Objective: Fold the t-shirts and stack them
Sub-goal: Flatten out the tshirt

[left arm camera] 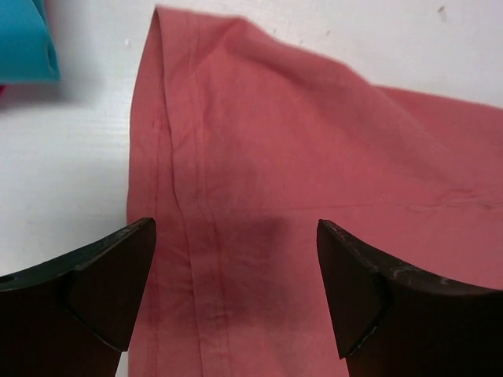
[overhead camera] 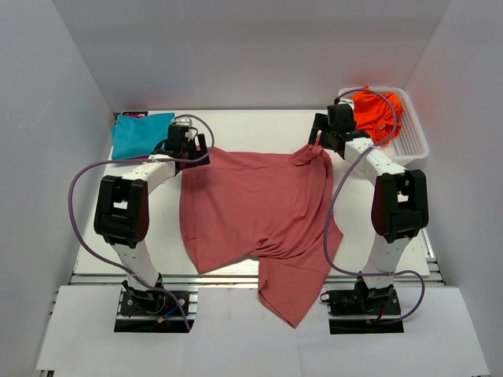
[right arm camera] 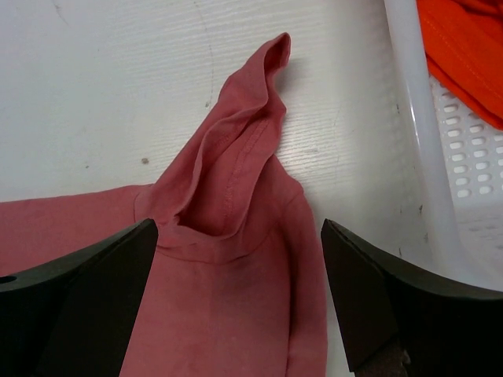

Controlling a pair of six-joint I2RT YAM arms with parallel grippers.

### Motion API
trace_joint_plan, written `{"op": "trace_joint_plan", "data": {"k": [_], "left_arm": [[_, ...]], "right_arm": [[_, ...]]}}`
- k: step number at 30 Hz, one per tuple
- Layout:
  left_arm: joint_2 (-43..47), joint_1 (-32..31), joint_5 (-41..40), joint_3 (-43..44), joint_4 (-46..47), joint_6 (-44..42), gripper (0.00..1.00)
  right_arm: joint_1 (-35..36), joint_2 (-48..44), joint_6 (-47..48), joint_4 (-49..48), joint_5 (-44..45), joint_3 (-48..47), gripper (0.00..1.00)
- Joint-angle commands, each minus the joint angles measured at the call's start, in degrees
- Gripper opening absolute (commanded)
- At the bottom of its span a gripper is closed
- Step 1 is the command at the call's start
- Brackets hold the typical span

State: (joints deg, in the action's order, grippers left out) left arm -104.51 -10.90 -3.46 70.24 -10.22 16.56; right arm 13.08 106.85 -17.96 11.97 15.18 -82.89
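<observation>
Closest in, the left hand (left arm camera: 236, 294) has its fingers apart and empty, directly over a hemmed corner of the red shirt (left arm camera: 314, 157). The right hand (right arm camera: 240, 294) is also spread and empty, over the opposite corner, which is bunched into a peak. The shirt lies spread on the table (overhead camera: 251, 126), reaching from both hands back toward the arm bases, its width running hand to hand. The teal shirt (overhead camera: 140, 133) sits outside the left hand, and the orange shirt (overhead camera: 376, 110) lies in the basket (overhead camera: 413, 145) beside the right.
</observation>
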Motion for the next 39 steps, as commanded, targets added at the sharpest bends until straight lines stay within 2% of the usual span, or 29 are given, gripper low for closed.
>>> {"op": "trace_joint_plan", "data": {"k": [1, 7, 12, 20, 27, 28, 31, 36, 39], "left_arm": [[-0.5, 0.6, 1.8, -1.6, 2.6, 1.5, 0.92], [-4.4, 2.3, 7.7, -1.0, 4.1, 2.1, 0.85], [-7.2, 3.5, 8.2, 0.3, 4.1, 2.6, 0.83], [-7.2, 4.6, 13.6, -1.6, 7.8, 2.6, 0.75], [-7.0, 4.6, 14.8, -1.6, 8.4, 3.1, 0.5], [-7.0, 4.6, 15.3, -2.2, 8.4, 3.1, 0.41], [-6.5, 4.6, 14.6, -2.2, 8.4, 3.1, 0.26], [-7.2, 5.1, 12.9, -1.6, 6.8, 3.1, 0.23], [-8.5, 5.1, 12.3, -0.2, 5.3, 2.6, 0.28]], "right_arm": [[-0.2, -1.3, -0.2, 0.1, -1.0, 0.4, 0.9], [-0.3, -1.2, -0.2, 0.5, -1.2, 0.5, 0.9], [-0.3, -1.3, -0.3, 1.3, -0.8, 0.5, 0.9], [-0.3, -0.9, -0.4, 1.6, -0.7, 0.4, 0.9], [-0.3, -0.4, -0.3, 1.7, -0.5, 0.4, 0.9], [-0.3, -0.2, -0.2, 1.6, -0.6, 0.3, 0.9], [-0.3, 0.3, -0.4, 2.0, -0.4, -0.1, 0.9], [-0.3, 0.3, -0.3, 2.1, -0.5, -0.2, 0.9], [-0.3, 0.3, -0.2, 2.5, 0.0, -0.2, 0.9]]}}
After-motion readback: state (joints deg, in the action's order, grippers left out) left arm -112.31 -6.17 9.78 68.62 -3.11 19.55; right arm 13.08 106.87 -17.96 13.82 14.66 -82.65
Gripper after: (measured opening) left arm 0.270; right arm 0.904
